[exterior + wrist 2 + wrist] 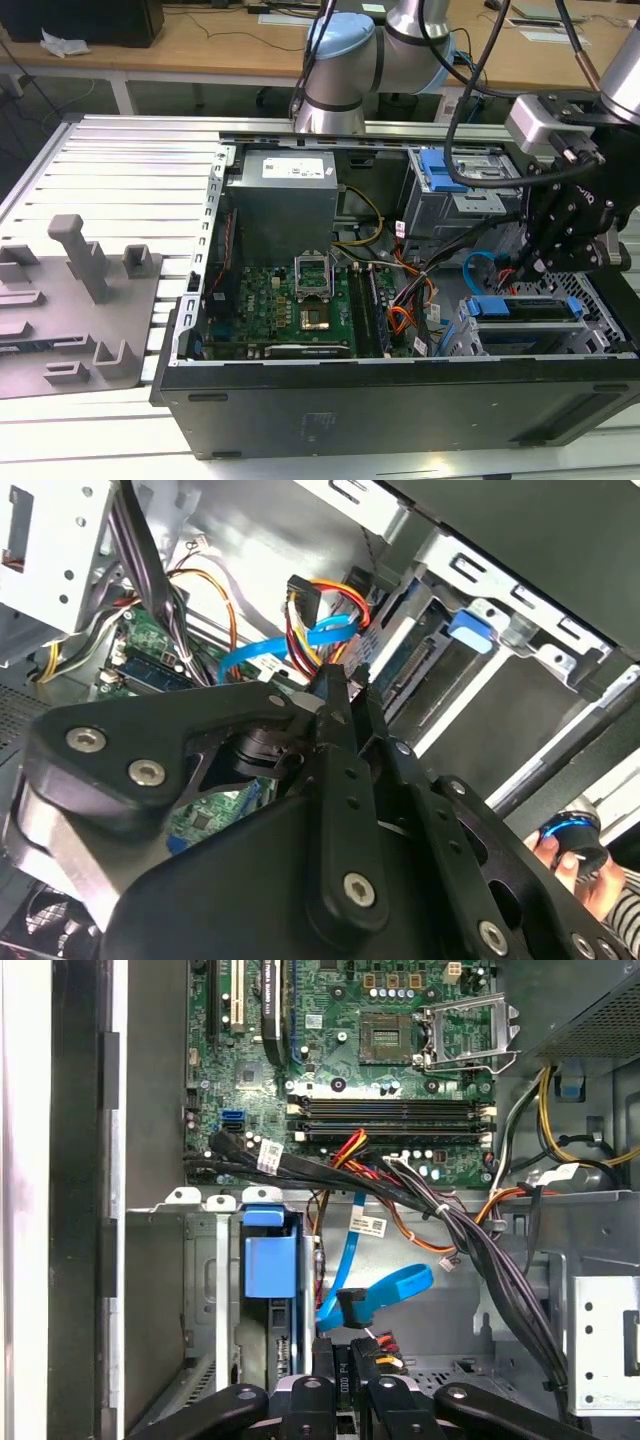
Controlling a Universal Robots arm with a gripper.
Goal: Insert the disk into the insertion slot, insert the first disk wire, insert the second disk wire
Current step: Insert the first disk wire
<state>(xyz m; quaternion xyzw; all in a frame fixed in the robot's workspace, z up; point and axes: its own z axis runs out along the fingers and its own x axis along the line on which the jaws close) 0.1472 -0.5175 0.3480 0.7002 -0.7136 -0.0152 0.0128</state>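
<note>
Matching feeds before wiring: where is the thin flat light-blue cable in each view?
Exterior view: the thin flat light-blue cable curves beside the black gripper.
Second wrist view: the cable crosses the red-orange wire bundle.
First wrist view: the cable loops beside the black wire bundle.
Shared landmark: green motherboard.

Colours inside the black metal computer case [400, 400]: the flat rectangular disk [525, 308] wore a bright blue plastic frame in a grey, perforated sheet-metal cage [603, 318]. The thin flat cable [395, 1288] was light blue, the wire bundle [345, 605] orange, red and yellow, and the circuit board [285, 290] green.
</note>
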